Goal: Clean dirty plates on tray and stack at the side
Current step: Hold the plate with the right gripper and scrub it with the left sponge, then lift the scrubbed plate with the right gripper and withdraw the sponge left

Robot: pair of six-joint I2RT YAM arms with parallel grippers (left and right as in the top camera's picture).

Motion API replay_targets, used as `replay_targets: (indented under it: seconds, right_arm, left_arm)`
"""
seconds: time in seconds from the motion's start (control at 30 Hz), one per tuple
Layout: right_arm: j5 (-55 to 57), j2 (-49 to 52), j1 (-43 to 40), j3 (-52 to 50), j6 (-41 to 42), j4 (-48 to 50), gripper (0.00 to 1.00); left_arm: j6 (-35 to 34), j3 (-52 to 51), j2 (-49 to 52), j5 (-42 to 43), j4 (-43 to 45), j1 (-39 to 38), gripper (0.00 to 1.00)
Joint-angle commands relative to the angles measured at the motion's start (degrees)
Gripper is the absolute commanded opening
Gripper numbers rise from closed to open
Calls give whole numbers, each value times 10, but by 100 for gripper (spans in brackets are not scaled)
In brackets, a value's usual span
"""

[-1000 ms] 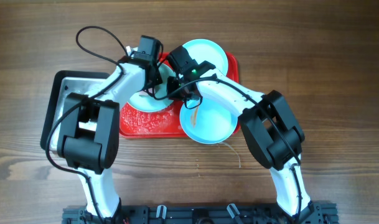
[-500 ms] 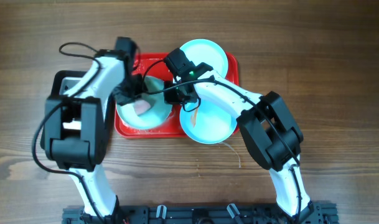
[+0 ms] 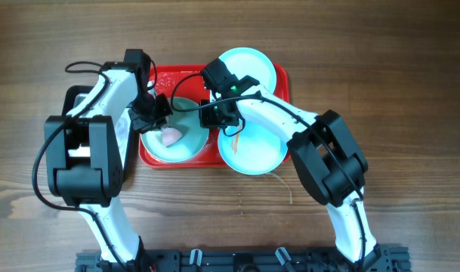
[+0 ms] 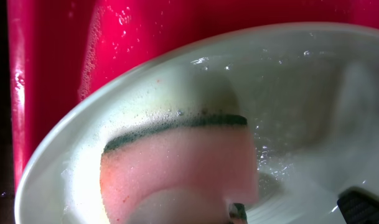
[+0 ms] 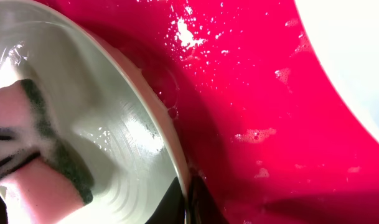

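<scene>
Three pale turquoise plates show in the overhead view. One plate (image 3: 186,136) lies tilted on the red tray (image 3: 186,79), wet and soapy. My right gripper (image 3: 212,115) is shut on its right rim (image 5: 153,106). My left gripper (image 3: 160,113) is shut on a pink sponge with a green scouring side (image 4: 177,168) and presses it onto the plate's inner surface (image 4: 289,99). The sponge also shows in the right wrist view (image 5: 27,143). A second plate (image 3: 254,66) sits at the tray's far right. A third plate (image 3: 252,151), with brownish streaks, sits at the tray's front right.
A silver metal tray with a black rim (image 3: 72,102) lies left of the red tray, mostly under my left arm. Scattered patches of foam lie on the red tray's floor (image 5: 270,112). Bare wooden table (image 3: 411,113) surrounds both trays.
My left arm swung left and the sponge slid down and left across the tilted plate toward its middle. My right gripper kept its hold on the rim.
</scene>
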Motion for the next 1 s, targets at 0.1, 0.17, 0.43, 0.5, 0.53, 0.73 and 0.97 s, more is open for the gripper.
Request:
replay_targets:
  seconds: [0.1, 0.17, 0.43, 0.5, 0.53, 0.73, 0.97]
  right_arm:
    - [-48, 8, 11, 8, 2, 12, 4]
    - [-48, 8, 8, 8, 2, 7, 4]
    - [-50, 0, -10, 10, -1, 6, 4]
    - [-50, -17, -20, 10, -10, 10, 4]
    - [-48, -30, -24, 10, -18, 11, 4]
    - [47, -109, -36, 10, -50, -33, 4]
    - [337, -207, -35, 10, -92, -76, 4]
  left_arm:
    - [8, 20, 31, -32, -41, -12, 4]
    - [-2, 41, 17, -61, -53, -12, 4]
    - [-19, 104, -43, -81, -105, -12, 4]
    - [-19, 110, -59, -66, -124, -12, 4]
    - [-19, 110, -70, -60, -127, -11, 4]
    - [-19, 110, -145, -31, -149, -10, 4]
    - [-19, 110, -173, -34, -156, -10, 4]
